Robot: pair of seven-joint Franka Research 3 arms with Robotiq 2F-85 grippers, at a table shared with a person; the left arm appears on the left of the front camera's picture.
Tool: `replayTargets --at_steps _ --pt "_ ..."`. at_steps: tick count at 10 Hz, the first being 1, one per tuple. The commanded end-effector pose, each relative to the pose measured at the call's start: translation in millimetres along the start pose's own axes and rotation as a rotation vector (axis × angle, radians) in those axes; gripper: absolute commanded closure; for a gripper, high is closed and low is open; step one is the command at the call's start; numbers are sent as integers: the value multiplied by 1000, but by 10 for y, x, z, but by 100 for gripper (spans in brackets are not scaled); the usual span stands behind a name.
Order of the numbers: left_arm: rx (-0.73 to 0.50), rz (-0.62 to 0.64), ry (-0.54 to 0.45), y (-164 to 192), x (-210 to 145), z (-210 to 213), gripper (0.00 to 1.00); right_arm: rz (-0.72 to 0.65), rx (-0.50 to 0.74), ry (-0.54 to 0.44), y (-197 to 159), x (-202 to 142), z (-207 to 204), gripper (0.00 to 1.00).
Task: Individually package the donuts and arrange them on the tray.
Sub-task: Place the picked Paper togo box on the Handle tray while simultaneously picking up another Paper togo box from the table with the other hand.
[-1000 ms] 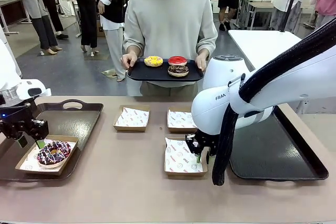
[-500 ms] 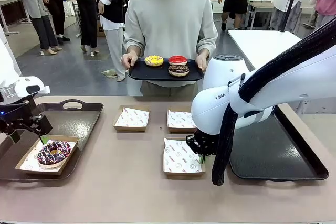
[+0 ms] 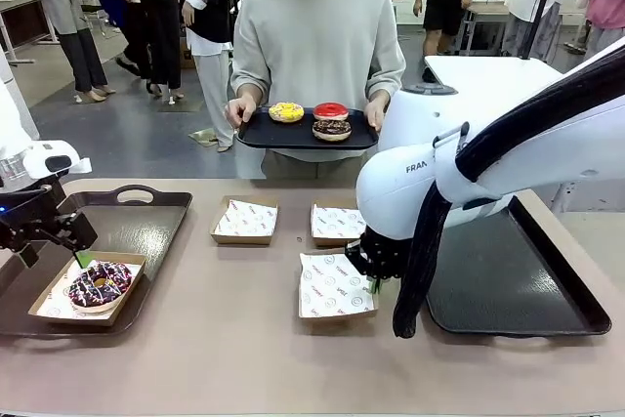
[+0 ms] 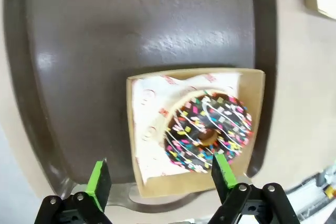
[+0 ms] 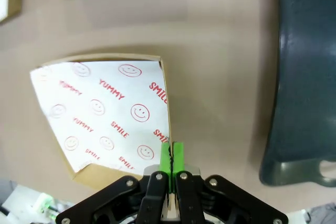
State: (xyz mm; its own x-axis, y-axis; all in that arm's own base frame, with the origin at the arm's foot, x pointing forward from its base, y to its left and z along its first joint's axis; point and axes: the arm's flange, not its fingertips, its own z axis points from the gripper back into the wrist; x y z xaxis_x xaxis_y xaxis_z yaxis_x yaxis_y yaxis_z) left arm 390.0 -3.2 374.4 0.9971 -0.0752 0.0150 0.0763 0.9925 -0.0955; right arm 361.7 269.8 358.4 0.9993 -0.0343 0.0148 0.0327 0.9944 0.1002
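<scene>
A person at the far side holds a black serving tray carrying a yellow donut, a red donut and a chocolate donut. A second chocolate donut with coloured sprinkles lies in a cardboard box on the left table tray. My left gripper hovers open just above that box's edge, holding nothing. My right gripper is shut on the right rim of an empty paper-lined box at mid-table.
Two more empty lined boxes sit side by side behind the gripped one. A large dark tray lies on the right of the table under my right arm. Other people stand far behind.
My right gripper has lifted its box a little off the table and turned it slightly. My left gripper has stayed almost still above the donut box.
</scene>
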Motion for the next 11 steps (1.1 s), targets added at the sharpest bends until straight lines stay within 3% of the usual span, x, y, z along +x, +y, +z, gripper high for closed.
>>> replayTargets --at_steps 1,4,7,9,11 --pt "-227 -53 7 133 -201 302 0 27 22 -8 -12 -88 428 100" --pt "-536 -54 -89 546 -454 753 0 35 -4 -44 10 120 1126 100" --pt "-863 27 -206 1279 -704 1032 0 19 -3 -41 14 664 1729 100" --pt "-1010 74 -233 1710 -869 1046 0 17 -16 -8 66 1011 1962 100" --pt "-1067 115 -242 2008 -949 977 0 39 -20 51 144 1293 1974 100"
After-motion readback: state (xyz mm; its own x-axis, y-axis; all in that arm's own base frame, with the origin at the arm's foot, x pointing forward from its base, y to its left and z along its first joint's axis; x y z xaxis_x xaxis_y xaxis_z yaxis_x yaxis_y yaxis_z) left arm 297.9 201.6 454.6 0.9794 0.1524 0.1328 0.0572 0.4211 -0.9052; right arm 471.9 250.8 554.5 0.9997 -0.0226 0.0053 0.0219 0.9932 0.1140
